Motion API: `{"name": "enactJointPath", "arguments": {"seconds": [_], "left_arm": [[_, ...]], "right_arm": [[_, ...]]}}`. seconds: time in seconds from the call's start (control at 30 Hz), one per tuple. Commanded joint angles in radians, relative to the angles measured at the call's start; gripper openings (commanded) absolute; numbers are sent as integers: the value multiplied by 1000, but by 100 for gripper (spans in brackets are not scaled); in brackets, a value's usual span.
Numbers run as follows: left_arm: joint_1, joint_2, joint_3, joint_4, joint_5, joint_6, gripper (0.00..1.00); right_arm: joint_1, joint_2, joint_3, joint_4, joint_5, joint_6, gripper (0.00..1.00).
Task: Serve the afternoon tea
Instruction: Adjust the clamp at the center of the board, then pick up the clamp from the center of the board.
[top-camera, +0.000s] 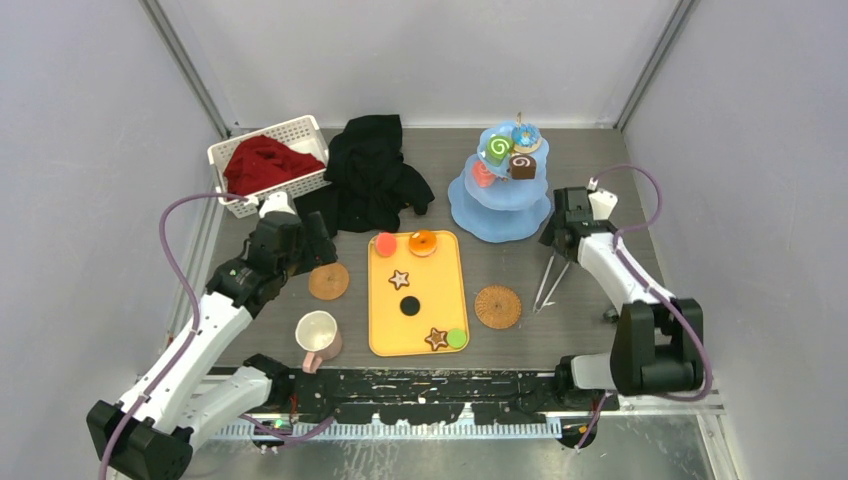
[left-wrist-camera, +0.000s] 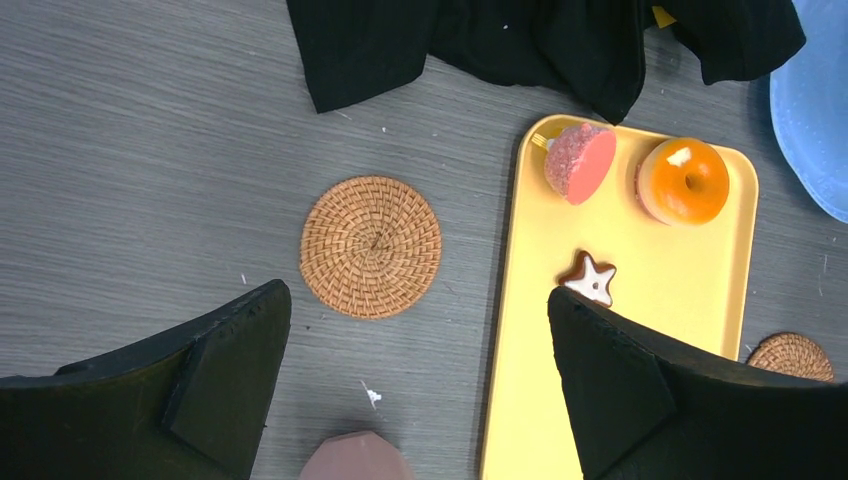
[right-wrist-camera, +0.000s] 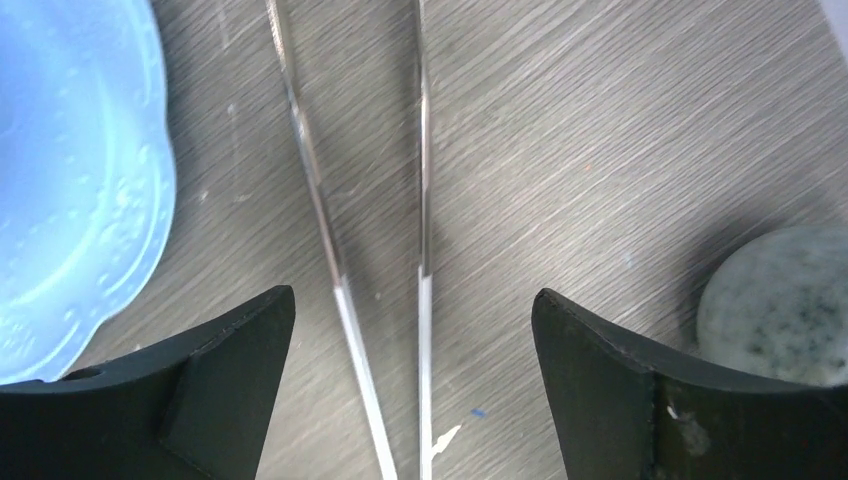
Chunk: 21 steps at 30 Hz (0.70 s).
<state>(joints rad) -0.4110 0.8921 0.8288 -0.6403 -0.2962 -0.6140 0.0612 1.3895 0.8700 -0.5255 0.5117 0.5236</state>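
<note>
Upper right of the top view stood the pale-blue stand (top-camera: 500, 225), loaded with a green swirl roll (top-camera: 498, 149), a blue donut (top-camera: 526, 136) and a brown swirl roll (top-camera: 522, 166). At centre frame a yellow tray (top-camera: 440, 290) lay flat on the surface (top-camera: 580, 160) with more sweets on it: pink sweet (top-camera: 385, 244), orange donut (top-camera: 422, 242), star cookies (top-camera: 399, 279), black disc (top-camera: 409, 306), green piece (top-camera: 457, 338). The cream mug (top-camera: 318, 334), pink handle, stood lower left of the tray, on neither of the woven coasters (top-camera: 328, 281).

Right claw (right-wrist-camera: 412, 298) hung over the metal tweezers (right-wrist-camera: 330, 250), just beside the stand's base. Its fingers were spread wide with both tweezer arms lying between them, nothing gripped. Left claw (left-wrist-camera: 418, 300) was also wide apart and empty, above the left coaster, with the tray edge under one finger.

Handling, my guess:
- **Tweezers:** they looked thin, springy and slick, lying flat on the surface, so hard to pinch. Best hold is probably across both arms about mid-length, so closing squeezes the tips.
- **Sweets:** they looked small, light and rigid. Round ones could roll or pop out of the tips. The flat stars would need taking by the edges.
- **Mug:** it looked stiff and light. Take it by the rim wall away from the handle.
</note>
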Motion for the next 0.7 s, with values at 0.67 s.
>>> {"name": "enactJointPath", "arguments": {"seconds": [0.67], "left_arm": [[4,-28,26,81,28,57,99]], "right_arm": [[11,96,-179,223,-188,92,61]]}}
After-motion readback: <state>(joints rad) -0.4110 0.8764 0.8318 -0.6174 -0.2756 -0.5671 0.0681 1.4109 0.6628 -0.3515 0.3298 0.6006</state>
